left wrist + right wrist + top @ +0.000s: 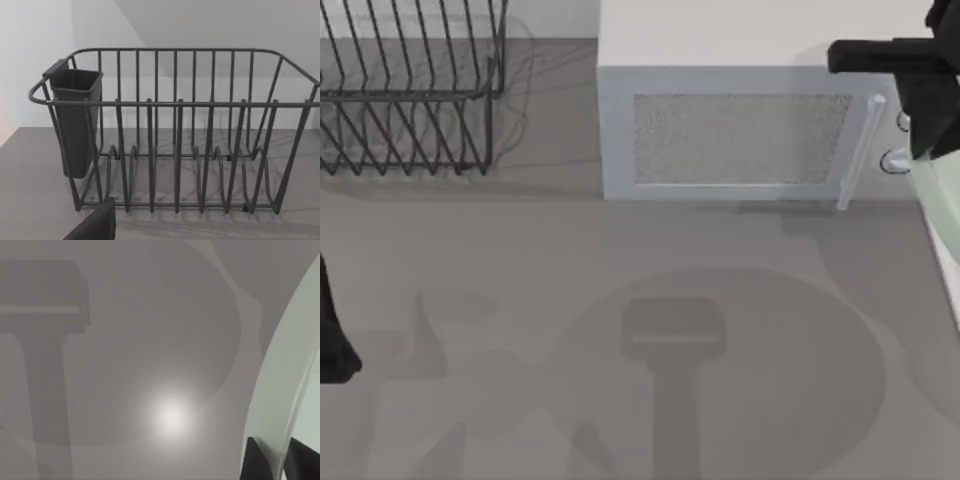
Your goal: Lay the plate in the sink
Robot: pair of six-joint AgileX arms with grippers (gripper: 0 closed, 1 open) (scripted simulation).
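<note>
The right gripper [270, 462] grips the pale mint-green plate [280, 390] by its rim, its 2 dark fingers [252, 460] closed on either side of the edge, and from above the plate [942, 215] hangs at the table's far right edge, just beside the white rim of the sink [948, 265] and in front of the microwave [740, 135]. The left arm [330, 335] sits parked at the table's left edge, facing the black wire dish rack [175, 150] with its dark cutlery cup [75, 120]; I cannot tell how its fingers stand.
</note>
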